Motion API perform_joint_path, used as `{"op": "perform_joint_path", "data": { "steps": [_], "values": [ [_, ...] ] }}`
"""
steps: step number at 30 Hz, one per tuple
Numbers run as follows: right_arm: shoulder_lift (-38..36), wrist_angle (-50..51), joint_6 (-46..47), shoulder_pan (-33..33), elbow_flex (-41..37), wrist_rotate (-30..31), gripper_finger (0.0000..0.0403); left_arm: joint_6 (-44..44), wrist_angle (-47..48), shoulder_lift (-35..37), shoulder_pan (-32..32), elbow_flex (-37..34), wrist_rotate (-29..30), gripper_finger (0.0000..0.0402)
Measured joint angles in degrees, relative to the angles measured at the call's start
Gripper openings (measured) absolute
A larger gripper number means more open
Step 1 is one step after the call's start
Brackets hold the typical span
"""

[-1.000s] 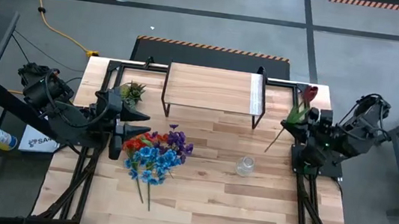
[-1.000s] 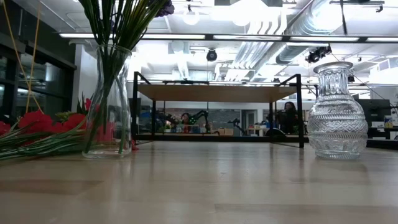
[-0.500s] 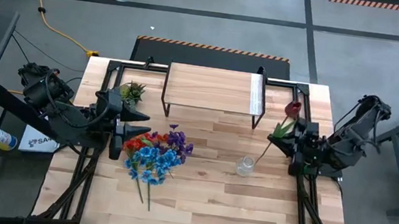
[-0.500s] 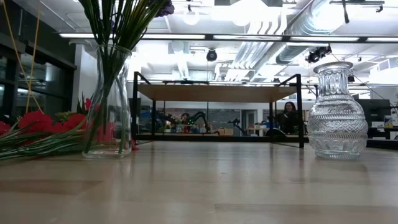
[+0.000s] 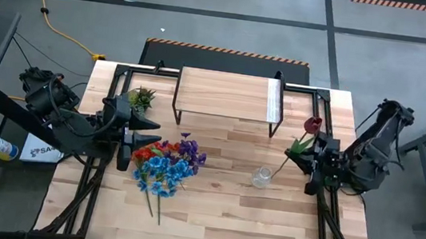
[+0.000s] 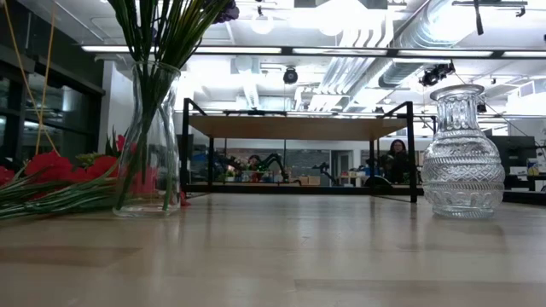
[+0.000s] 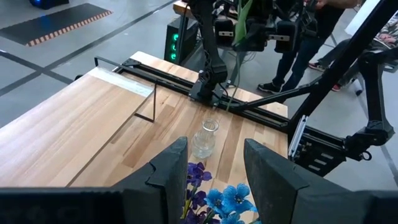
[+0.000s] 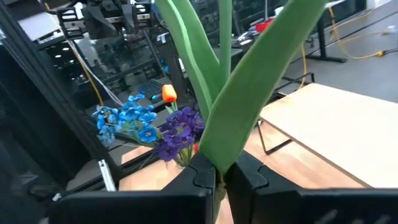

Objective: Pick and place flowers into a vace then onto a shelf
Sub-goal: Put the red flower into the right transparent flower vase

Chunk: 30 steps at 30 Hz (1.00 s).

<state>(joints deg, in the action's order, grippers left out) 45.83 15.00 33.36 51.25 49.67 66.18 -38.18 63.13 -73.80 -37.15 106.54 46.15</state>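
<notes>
My right gripper (image 5: 311, 157) is at the table's right side, shut on a red-bloomed flower (image 5: 313, 124) with a green stem. The stem's lower end (image 5: 274, 172) hangs close to the small clear glass vase (image 5: 263, 177), which stands on the table. A bunch of blue and purple flowers (image 5: 165, 165) stands in a tall glass vase at centre left, with red flowers lying beside it, their stems (image 5: 152, 203) pointing to the near edge. My left gripper (image 5: 148, 125) waits open just left of that bunch, holding nothing. The light-wood shelf (image 5: 224, 95) stands on black legs at the far middle. My right gripper pinches the flower's green stem where the long leaves branch off (image 8: 215, 152), between its two fingers. The fingers come about level from the table's right and lie across the stem. The flower is lifted clear and tilted, with the bloom up and its lower end toward the vase.
A small spiky green plant (image 5: 141, 97) stands at the far left near my left arm. In the low view a tall glass vase (image 6: 149, 162) holds green stems beside red blooms (image 6: 51, 166). Bare wood lies between the small vase and the near edge.
My right gripper has carried the red flower from the far right corner toward the near edge and a little left, closer to the small vase. It stayed shut on the stem. The stem's lower end now hangs beside the vase.
</notes>
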Motion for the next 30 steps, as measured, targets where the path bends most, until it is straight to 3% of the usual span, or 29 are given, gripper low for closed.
{"op": "perform_joint_path", "data": {
  "steps": [17,30],
  "values": [
    [7.09,-0.24,1.31,1.31,0.00,9.72,0.0007,-1.10,-0.02,0.00,0.00,0.00,0.00,0.0191],
    [9.74,1.31,2.62,1.31,0.02,12.95,0.0006,-1.14,-0.16,0.00,0.00,0.00,-0.10,0.0191]
  ]
}}
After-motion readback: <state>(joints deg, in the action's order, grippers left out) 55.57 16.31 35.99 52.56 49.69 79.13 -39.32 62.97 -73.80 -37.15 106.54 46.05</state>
